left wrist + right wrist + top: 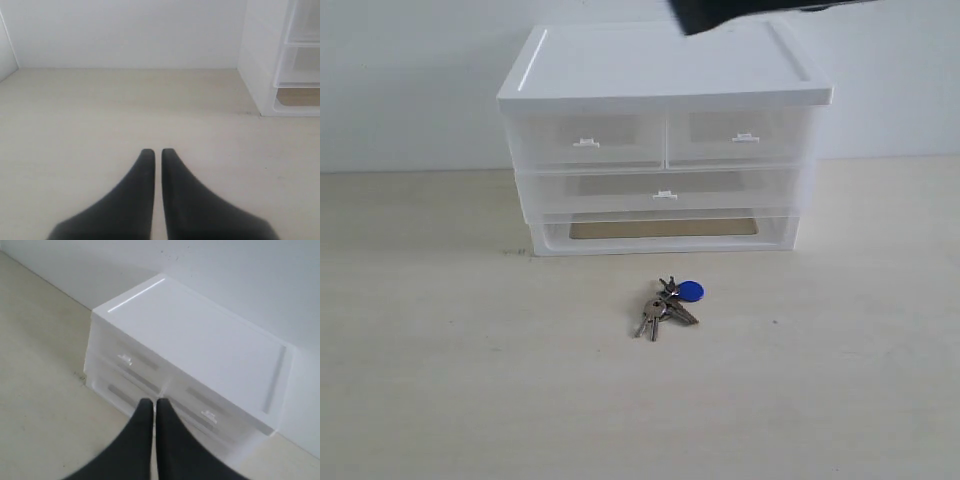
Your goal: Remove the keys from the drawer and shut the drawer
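Note:
The keys (pixel 667 301), silver with a blue oval fob, lie on the table in front of the cabinet. No gripper touches them. The drawer (pixel 586 140), the upper left half-width one, sits pushed in level with its twin; its white tab (pixel 125 359) also shows in the right wrist view. My left gripper (pixel 158 150) is shut on nothing, low over bare table to the left of the cabinet. My right gripper (pixel 154 401) is shut and empty, up above the cabinet's front. Only a dark piece of the right arm (pixel 720 12) shows in the exterior view.
The white cabinet (pixel 665 70) stands against the back wall. It has a right half-width drawer (pixel 744 136), a full-width drawer (pixel 665 192) and an open slot (pixel 662 229) at the bottom. Its side (pixel 255 60) shows in the left wrist view. The pale table (pixel 440 380) spreads all around.

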Available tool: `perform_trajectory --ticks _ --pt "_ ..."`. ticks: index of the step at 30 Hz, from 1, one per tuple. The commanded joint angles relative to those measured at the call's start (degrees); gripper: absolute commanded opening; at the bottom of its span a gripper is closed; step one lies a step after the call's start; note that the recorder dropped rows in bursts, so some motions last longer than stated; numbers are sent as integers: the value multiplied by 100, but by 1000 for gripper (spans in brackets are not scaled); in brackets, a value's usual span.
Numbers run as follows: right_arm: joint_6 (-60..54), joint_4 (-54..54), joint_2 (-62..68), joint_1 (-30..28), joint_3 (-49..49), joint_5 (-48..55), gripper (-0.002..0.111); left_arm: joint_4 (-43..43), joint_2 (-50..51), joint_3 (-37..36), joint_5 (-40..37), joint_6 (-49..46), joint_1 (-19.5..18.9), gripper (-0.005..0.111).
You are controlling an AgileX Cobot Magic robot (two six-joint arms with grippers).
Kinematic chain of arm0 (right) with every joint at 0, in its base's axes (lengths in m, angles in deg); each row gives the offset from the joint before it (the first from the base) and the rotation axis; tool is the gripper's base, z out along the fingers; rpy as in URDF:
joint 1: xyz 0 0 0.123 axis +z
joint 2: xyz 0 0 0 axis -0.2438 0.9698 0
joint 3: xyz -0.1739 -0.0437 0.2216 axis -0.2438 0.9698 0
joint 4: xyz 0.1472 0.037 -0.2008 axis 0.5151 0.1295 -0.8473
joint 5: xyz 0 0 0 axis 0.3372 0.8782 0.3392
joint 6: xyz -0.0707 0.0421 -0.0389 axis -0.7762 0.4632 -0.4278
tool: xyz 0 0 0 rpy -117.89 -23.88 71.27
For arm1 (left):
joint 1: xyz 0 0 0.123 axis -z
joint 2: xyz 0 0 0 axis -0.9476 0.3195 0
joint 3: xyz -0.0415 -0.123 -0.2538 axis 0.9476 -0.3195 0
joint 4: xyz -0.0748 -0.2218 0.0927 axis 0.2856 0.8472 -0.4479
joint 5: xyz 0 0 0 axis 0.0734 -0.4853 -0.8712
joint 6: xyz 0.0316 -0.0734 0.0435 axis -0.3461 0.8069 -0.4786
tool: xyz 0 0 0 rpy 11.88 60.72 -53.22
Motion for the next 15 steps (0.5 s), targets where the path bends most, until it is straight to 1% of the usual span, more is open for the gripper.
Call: perform_trajectory --ticks 1,10,15 --pt "-65 -60 -1197 4 574 101 0 -5 -12 -23 24 80 -16 4" --pt "-14 -75 -3402 4 1547 103 0 -5 -12 -23 24 80 -16 4" --pt "-14 61 -4314 4 1728 290 0 -5 -12 -23 24 80 -16 4"
